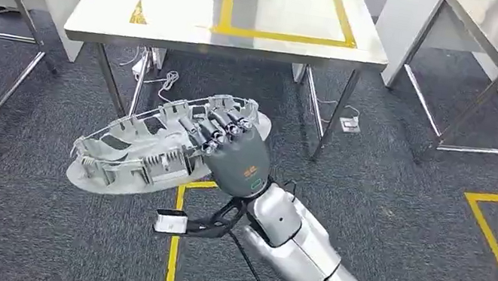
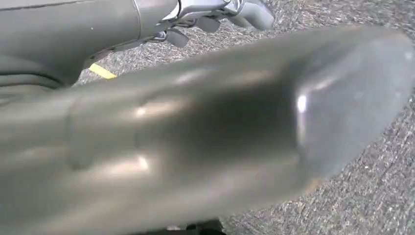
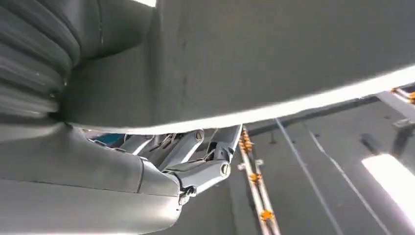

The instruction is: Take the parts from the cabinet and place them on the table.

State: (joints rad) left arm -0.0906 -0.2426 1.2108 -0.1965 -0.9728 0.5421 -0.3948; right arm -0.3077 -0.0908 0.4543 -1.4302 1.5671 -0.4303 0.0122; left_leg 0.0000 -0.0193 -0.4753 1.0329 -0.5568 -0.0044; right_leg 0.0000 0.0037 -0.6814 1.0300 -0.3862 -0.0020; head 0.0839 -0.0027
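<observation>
Right hand: up over the carpet, fingers curled tight over the near rim of the part.
Part: flat grey oval plastic moulding with ribbed clips, stretching away left of the fingers, held level.
Left hand: blurred, fingers' state unclear.
Table: steel top with yellow taped square, well beyond the fingertips.

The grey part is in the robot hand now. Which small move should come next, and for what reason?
Probably carry it forward toward the steel table. The right robot hand grips the grey part over the carpet, short of the table, and the yellow-taped square on the tabletop looks free to receive it.
</observation>
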